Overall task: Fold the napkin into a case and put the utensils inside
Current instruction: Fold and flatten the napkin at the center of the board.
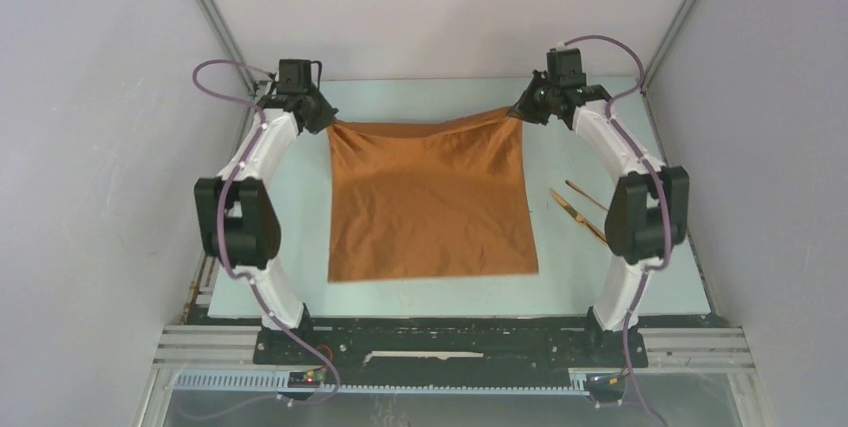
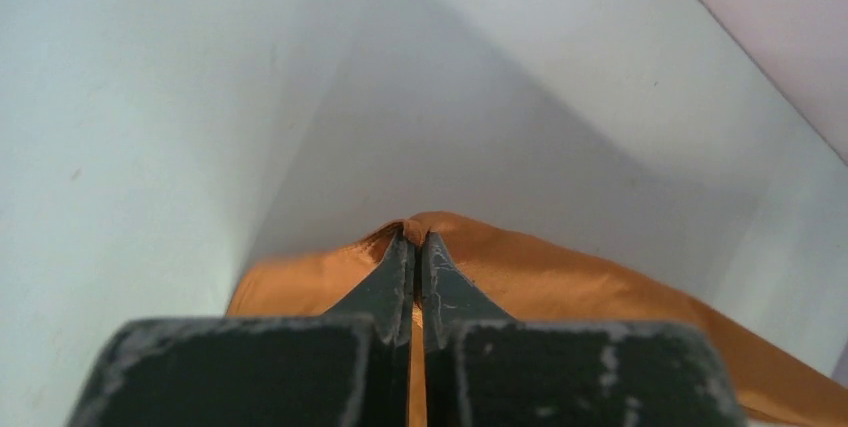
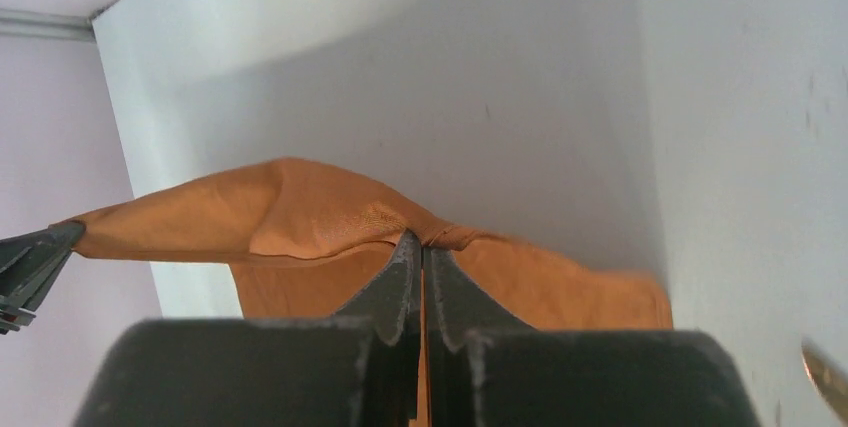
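Note:
The rust-orange napkin [image 1: 430,197] lies spread as a square on the table, its two far corners lifted. My left gripper [image 1: 327,123] is shut on the far left corner; in the left wrist view the cloth [image 2: 560,267] bunches at the closed gripper [image 2: 418,237]. My right gripper [image 1: 517,111] is shut on the far right corner, and the right wrist view shows the napkin [image 3: 300,212] pinched at the gripper [image 3: 421,242]. Two golden utensils [image 1: 578,209] lie on the table to the right of the napkin, beside the right arm.
The pale table [image 1: 420,292] is boxed in by white walls at the back and both sides. The left arm's elbow [image 1: 238,219] and the right arm's elbow [image 1: 648,209] stand over the table's side strips. A golden utensil tip [image 3: 826,377] shows at the right wrist view's edge.

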Robot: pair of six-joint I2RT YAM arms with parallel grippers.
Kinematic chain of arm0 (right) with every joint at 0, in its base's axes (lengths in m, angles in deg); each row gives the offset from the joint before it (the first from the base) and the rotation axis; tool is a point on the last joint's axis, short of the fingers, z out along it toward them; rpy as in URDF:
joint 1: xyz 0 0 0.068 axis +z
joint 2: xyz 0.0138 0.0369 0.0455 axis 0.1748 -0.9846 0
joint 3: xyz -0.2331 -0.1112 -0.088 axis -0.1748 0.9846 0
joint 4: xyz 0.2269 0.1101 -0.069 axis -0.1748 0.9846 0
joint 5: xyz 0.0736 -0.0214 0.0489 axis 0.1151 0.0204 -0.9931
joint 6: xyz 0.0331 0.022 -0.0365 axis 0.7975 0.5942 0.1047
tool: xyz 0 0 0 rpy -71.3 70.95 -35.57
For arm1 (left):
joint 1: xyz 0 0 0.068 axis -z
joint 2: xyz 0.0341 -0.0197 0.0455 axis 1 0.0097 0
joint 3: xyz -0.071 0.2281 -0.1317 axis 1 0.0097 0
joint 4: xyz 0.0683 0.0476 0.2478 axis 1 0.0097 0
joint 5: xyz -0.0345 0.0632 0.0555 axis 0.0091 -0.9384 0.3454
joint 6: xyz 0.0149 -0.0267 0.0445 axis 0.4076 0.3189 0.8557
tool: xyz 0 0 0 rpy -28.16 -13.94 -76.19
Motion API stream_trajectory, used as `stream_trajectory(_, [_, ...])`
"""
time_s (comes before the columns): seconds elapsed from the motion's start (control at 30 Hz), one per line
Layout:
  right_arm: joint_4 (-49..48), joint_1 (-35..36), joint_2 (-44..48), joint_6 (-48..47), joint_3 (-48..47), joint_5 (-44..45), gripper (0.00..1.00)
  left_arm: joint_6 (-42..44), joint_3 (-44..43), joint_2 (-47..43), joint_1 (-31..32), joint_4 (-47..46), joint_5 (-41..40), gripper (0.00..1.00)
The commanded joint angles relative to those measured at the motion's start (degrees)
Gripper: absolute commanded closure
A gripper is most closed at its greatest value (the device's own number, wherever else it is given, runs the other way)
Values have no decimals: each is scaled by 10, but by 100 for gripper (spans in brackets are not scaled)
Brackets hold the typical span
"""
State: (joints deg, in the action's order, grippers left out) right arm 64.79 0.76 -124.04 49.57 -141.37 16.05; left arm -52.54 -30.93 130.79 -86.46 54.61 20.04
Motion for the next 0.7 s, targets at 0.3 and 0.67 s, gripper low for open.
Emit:
stream_trajectory(0.3, [118,-13,-139,-15,-166,-68,100,-15,-22,57,-23,-16,98,100])
stream_trajectory(0.67, [136,-15,23,-65,123,-66,100,12,305,-135,-15,4,119,100])
